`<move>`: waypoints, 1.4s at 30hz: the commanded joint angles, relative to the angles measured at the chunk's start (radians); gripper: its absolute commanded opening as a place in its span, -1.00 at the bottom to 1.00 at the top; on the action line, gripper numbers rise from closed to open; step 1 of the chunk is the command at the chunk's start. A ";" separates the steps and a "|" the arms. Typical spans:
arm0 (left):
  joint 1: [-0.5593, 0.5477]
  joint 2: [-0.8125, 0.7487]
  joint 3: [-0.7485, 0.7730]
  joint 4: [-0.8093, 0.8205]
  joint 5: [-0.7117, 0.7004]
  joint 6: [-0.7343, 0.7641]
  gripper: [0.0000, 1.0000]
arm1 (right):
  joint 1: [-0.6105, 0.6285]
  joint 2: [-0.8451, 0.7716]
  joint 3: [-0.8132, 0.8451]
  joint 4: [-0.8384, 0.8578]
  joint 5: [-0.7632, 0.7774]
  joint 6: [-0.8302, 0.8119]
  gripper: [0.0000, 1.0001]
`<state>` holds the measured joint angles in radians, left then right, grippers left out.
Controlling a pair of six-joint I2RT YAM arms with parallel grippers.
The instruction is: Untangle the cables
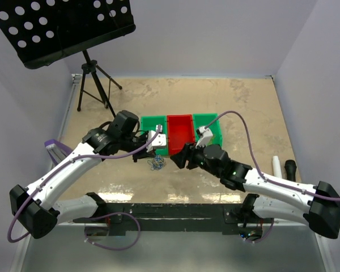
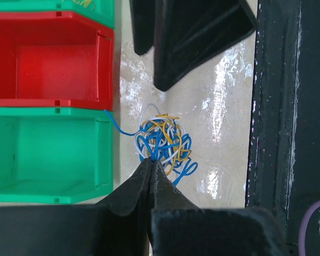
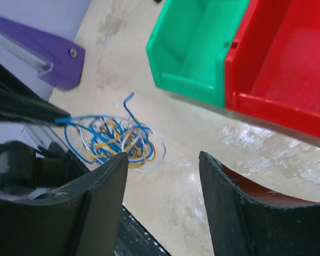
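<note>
The cables [image 2: 162,140] hang from my left gripper as one small tangle of blue, yellow and white curly wires above the tan table, in front of the bins. A loose blue end points toward the bins. My left gripper [image 2: 152,161] is shut, its tips pinching a blue strand at the tangle's near edge. In the right wrist view those black tips meet on the blue wire at the left of the cables [image 3: 114,138]. My right gripper [image 3: 162,156] is open, empty, just right of the tangle and not touching it. From above, the cables [image 1: 156,164] sit between the left gripper [image 1: 152,156] and right gripper [image 1: 174,160].
Three open bins stand in a row behind the tangle: green [image 1: 153,122], red [image 1: 180,127], green [image 1: 207,122]. A music stand's tripod [image 1: 93,79] is at the back left. A purple block [image 1: 55,148] is at the left edge, and white [image 1: 276,165] and black [image 1: 290,169] cylinders at the right.
</note>
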<state>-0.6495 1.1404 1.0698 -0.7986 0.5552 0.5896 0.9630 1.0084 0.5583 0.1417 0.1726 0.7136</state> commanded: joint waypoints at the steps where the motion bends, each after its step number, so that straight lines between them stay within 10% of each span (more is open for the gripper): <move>1: -0.004 -0.014 0.056 0.021 0.055 -0.014 -1.00 | 0.032 0.009 -0.060 0.182 -0.067 0.038 0.17; 19: -0.002 -0.011 0.090 0.006 0.060 -0.020 -1.00 | 0.049 0.136 -0.072 0.341 -0.082 0.037 -0.14; 42: -0.006 0.010 0.159 -0.020 0.057 -0.042 -1.00 | 0.051 -0.005 -0.182 0.371 -0.061 0.070 -0.07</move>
<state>-0.6502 1.1439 1.1652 -0.8104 0.5869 0.5758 1.0088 1.0161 0.3840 0.4454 0.1059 0.7849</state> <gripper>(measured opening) 0.011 0.472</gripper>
